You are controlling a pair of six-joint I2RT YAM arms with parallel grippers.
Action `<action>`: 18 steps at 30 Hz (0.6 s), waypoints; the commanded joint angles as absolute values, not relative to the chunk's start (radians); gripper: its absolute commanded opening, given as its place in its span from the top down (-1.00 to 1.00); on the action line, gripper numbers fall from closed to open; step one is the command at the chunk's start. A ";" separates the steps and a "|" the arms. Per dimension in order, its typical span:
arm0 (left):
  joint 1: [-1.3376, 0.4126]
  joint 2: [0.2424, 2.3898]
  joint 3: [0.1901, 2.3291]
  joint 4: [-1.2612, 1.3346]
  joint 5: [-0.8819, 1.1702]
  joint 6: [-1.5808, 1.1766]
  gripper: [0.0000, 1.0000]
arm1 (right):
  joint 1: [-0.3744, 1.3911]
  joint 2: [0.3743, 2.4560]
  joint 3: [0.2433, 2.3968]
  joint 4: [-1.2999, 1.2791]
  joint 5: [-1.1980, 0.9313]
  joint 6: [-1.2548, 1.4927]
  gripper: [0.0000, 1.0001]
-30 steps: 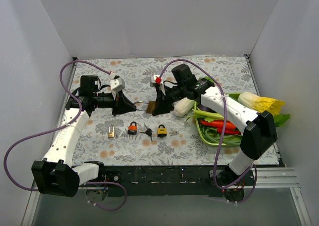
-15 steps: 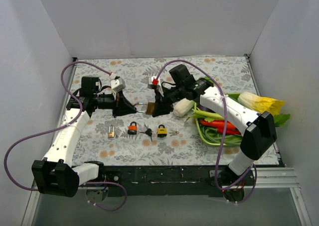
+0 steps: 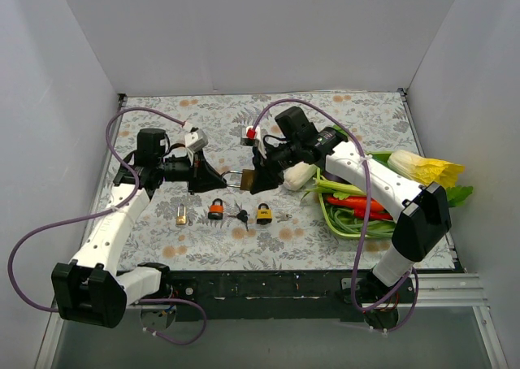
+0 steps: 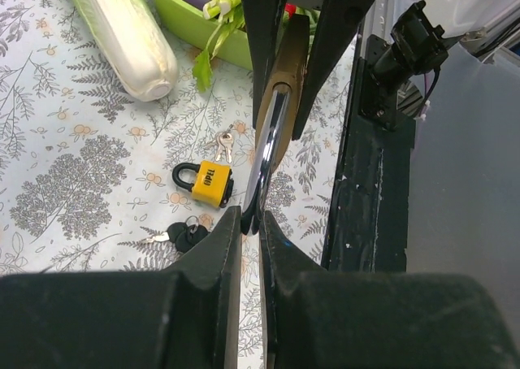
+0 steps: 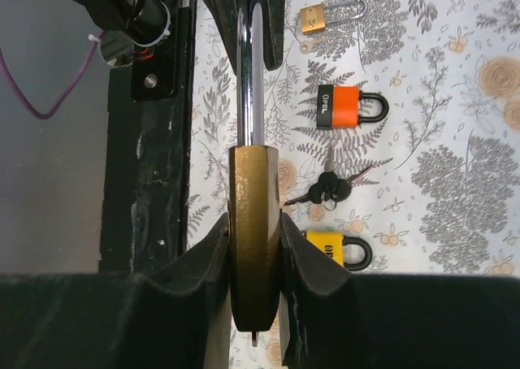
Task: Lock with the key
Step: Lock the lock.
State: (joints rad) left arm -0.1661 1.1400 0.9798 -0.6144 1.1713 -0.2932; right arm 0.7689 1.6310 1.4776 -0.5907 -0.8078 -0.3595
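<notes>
Brass padlock is held aloft between both pincers: the body is clamped in the right gripper, the shackle is pinched in the closed left gripper. The left wrist has been rolled since a second ago, so shackle closing is judged under way. The keys lie below, unused.

Open mat lies at the back. Between the held padlock and the near edge, small lock, orange lock, keys and yellow lock crowd the middle; cabbage and basket block the right
</notes>
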 commanded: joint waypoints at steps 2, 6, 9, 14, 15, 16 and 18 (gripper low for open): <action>-0.333 1.118 0.942 -0.403 1.262 -0.422 1.00 | 0.871 1.612 1.534 -0.117 -1.020 -0.180 0.97; -0.396 1.115 0.920 -0.371 1.247 -0.443 1.00 | 0.884 1.624 1.534 -0.060 -1.035 -0.126 0.97; -0.414 1.111 0.900 -0.325 1.238 -0.478 1.00 | 0.890 1.638 1.552 -0.023 -1.048 -0.094 0.97; -0.439 1.092 0.841 -0.196 1.247 -0.564 1.00 | 0.910 1.640 1.546 0.064 -1.065 -0.043 0.97; -0.446 1.086 0.833 -0.181 1.250 -0.586 1.00 | 0.913 1.634 1.540 0.075 -1.068 -0.038 0.97; -0.449 1.074 0.822 -0.142 1.259 -0.597 1.00 | 0.919 1.631 1.540 0.075 -1.069 -0.038 0.97; -0.460 1.059 0.802 -0.089 1.270 -0.612 1.00 | 0.931 1.625 1.531 0.080 -1.084 -0.040 0.97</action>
